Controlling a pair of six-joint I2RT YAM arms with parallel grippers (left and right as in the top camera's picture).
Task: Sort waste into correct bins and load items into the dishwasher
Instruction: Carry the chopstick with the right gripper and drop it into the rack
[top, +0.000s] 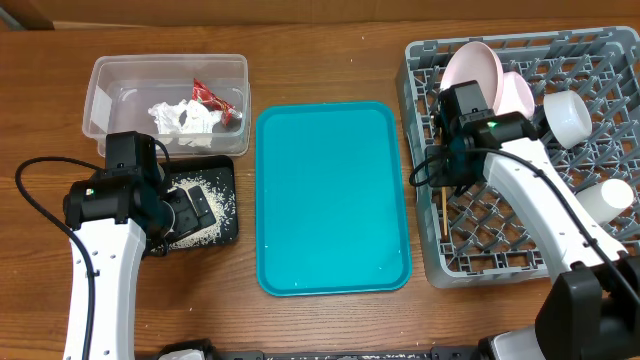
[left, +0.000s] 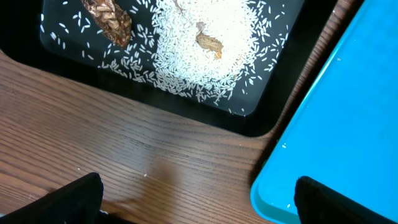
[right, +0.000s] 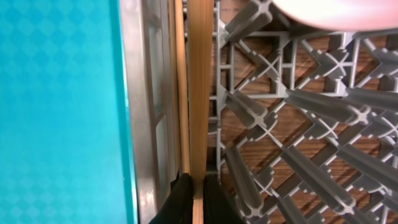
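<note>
My right gripper (top: 446, 172) (right: 198, 194) is shut on a wooden chopstick (right: 200, 93) and holds it along the left wall inside the grey dish rack (top: 500, 270) (right: 280, 124). A second chopstick (right: 180, 93) lies right beside it. The rack holds the pink plate (top: 472, 68), a pale bowl (top: 517, 92), a white bowl (top: 567, 115) and a cup (top: 610, 195). My left gripper (top: 185, 212) (left: 199, 202) is open and empty, over the black tray (top: 228, 232) (left: 270, 99). The tray holds rice (left: 205, 43) and brown scraps (left: 112, 18). The clear tub (top: 170, 62) holds the red wrapper (top: 210, 96) and tissue (top: 185, 118).
The teal serving tray (top: 330, 195) (left: 348, 124) (right: 56, 112) lies between the black tray and the rack. A few rice grains lie on it near its left edge. Cables trail from both arms.
</note>
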